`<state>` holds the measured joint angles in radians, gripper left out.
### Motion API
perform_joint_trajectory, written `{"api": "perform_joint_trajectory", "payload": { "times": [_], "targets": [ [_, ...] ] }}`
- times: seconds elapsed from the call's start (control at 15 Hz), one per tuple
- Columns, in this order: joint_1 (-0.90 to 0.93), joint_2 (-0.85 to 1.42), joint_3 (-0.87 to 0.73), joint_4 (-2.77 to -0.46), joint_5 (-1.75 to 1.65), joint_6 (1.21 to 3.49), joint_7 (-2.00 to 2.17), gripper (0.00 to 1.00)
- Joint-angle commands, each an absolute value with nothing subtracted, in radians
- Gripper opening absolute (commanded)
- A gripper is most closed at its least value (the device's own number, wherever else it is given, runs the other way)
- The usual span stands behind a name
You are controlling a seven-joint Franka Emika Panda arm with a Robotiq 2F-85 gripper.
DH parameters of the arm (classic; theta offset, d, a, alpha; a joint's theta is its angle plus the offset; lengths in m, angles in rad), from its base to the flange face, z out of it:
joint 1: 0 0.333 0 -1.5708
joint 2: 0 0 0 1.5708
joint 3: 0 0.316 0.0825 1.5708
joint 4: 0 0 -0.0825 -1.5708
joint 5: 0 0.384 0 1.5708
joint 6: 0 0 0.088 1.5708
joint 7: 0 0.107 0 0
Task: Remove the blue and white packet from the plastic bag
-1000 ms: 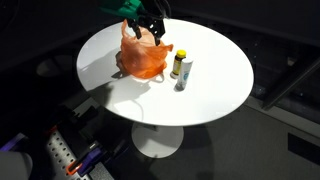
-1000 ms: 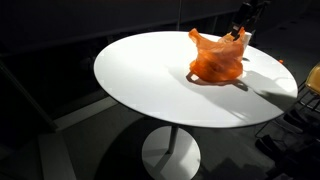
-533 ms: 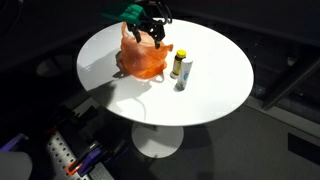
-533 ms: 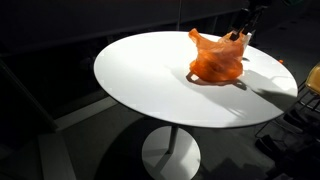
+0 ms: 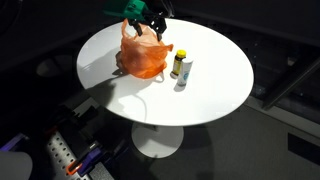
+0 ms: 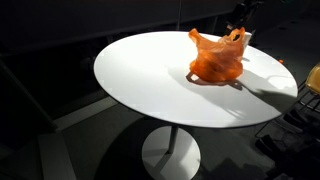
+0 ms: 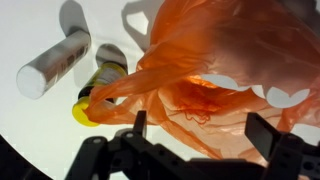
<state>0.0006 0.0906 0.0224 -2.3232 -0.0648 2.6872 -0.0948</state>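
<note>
An orange plastic bag (image 5: 145, 58) sits crumpled on the round white table (image 5: 215, 85); it also shows in an exterior view (image 6: 217, 58) and fills the wrist view (image 7: 215, 70). Its mouth gapes in the wrist view, showing only orange film inside. The blue and white packet is hidden. My gripper (image 5: 148, 22) hangs just above the bag's top, also seen in an exterior view (image 6: 240, 15). In the wrist view the gripper (image 7: 200, 122) is open and empty, its jaws wide apart over the bag's opening.
A yellow-capped bottle (image 5: 177, 63) and a white tube (image 5: 185, 74) stand next to the bag; both lie left of it in the wrist view, the bottle (image 7: 98, 88) and the tube (image 7: 55, 65). The table edge is close behind the bag.
The gripper has moved a little sideways above the bag's top, at the same height, still open. The bag has not moved.
</note>
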Motion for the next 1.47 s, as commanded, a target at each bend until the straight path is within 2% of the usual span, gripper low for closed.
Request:
{"api": "perform_joint_trajectory", "payload": {
  "times": [0.0,0.87,1.4],
  "targets": [
    [0.006,0.109,0.026,-2.308,-0.07,2.708,-0.136,1.0],
    [0.002,0.094,0.015,-2.358,-0.125,2.678,-0.172,1.0],
    [-0.002,0.005,0.004,-2.44,-0.13,2.552,-0.17,1.0]
  ]
}}
